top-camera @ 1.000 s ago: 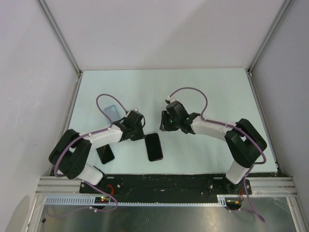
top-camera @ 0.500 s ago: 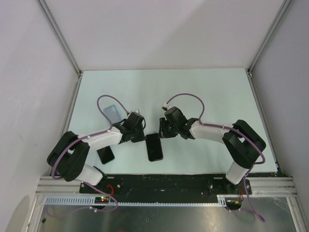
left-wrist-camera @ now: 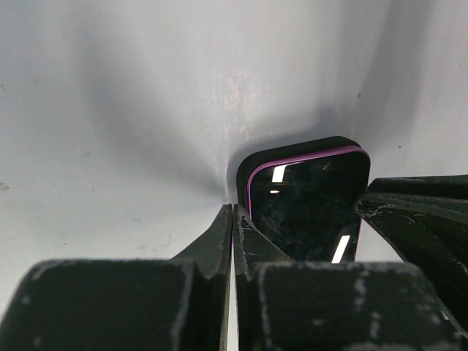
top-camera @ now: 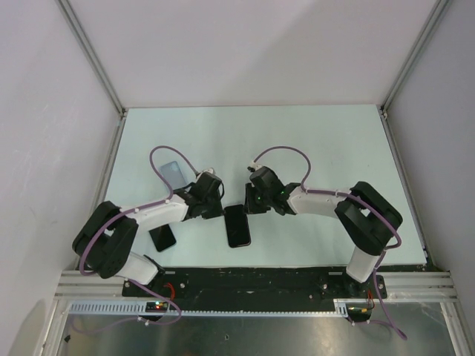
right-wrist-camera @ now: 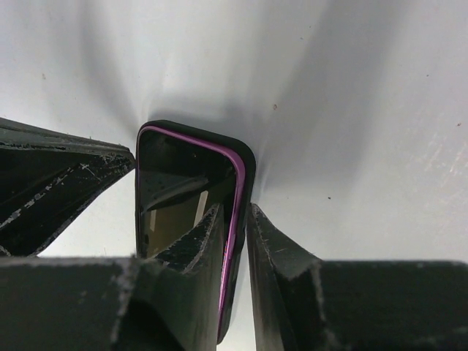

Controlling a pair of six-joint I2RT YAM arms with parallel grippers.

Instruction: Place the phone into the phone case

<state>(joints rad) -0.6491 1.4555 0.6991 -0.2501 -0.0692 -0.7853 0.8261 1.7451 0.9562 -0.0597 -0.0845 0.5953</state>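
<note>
The phone (top-camera: 237,226) is a black slab with a purple rim, lying flat near the table's front middle. My right gripper (top-camera: 248,209) is at its far end. In the right wrist view its jaws (right-wrist-camera: 238,207) are closing around the phone's right edge, one finger over the glass and one outside the rim. My left gripper (top-camera: 220,211) is shut and empty. Its tips (left-wrist-camera: 234,208) rest on the table just left of the phone (left-wrist-camera: 311,190). The pale-blue phone case (top-camera: 172,172) lies apart at the back left, behind the left arm.
A second plain black slab (top-camera: 162,237) lies by the left arm's base. White walls and metal frame posts (top-camera: 111,96) close in the pale table (top-camera: 334,148). Each wrist view shows the other gripper's finger (left-wrist-camera: 417,212) beside the phone.
My right gripper has moved left and toward the front onto the phone's far end, and its jaws have narrowed onto the edge. The left gripper has stayed shut and barely shifted.
</note>
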